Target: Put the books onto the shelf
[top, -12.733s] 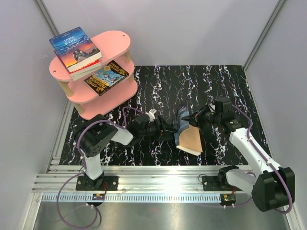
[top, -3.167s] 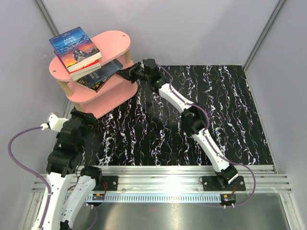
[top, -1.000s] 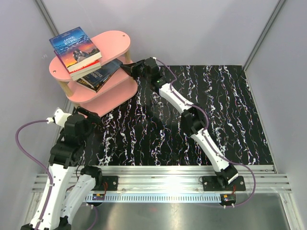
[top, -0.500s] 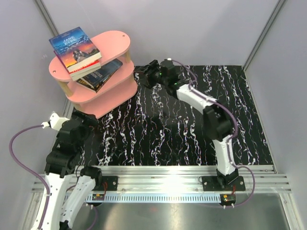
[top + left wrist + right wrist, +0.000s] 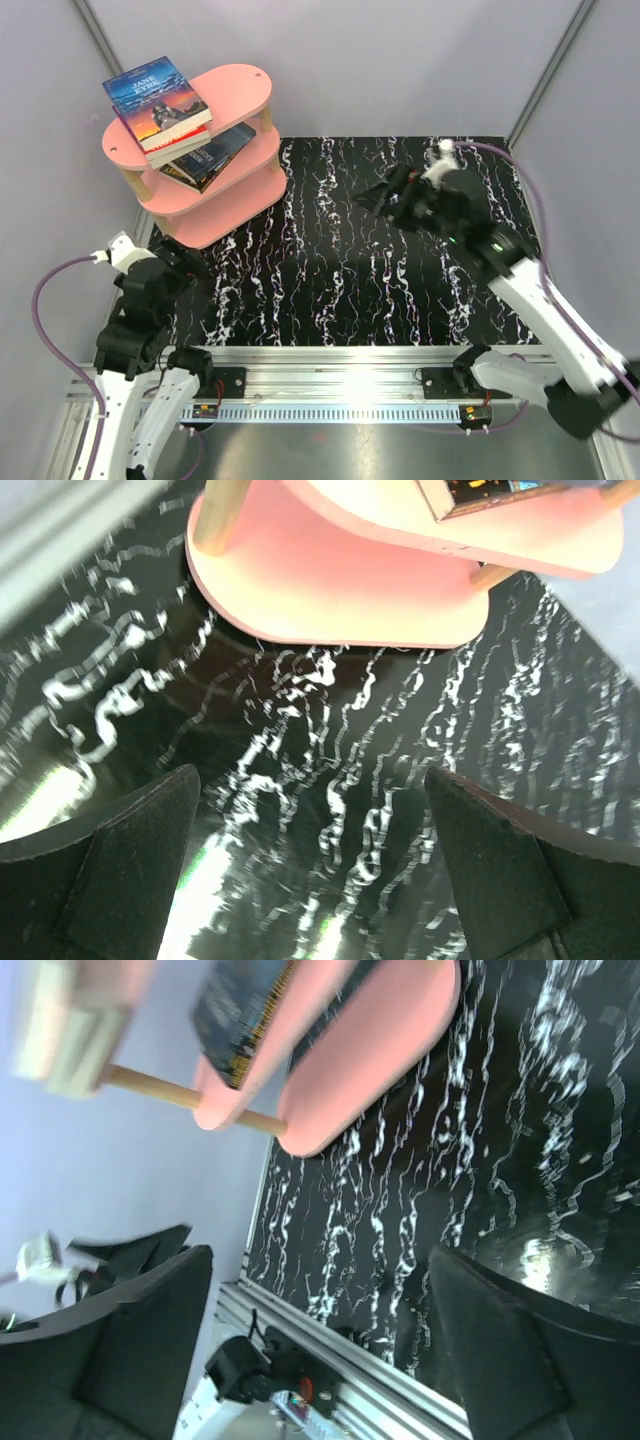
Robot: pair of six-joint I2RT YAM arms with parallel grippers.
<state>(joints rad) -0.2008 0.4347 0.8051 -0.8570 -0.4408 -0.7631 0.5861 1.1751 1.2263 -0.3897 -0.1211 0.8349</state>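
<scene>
The right claw (image 5: 372, 197) has pulled back from the shelf (image 5: 245, 92) – a second ago it was at the middle board. Now it hangs over the desk (image 5: 330, 280), wide open and holding nothing. The dark blue book (image 5: 212, 152) stays on the middle board, a corner poking past the edge. Jane Eyre (image 5: 155, 95) lies on top, hanging over the left end. The left claw (image 5: 183, 258) is wide open too – near the shelf's foot. A broad strip of desk lies between right claw and shelf.

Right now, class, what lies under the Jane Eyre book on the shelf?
A second book, with only its red edge and white pages showing; its cover is hidden. Below that is the pink top board of the shelf.
</scene>
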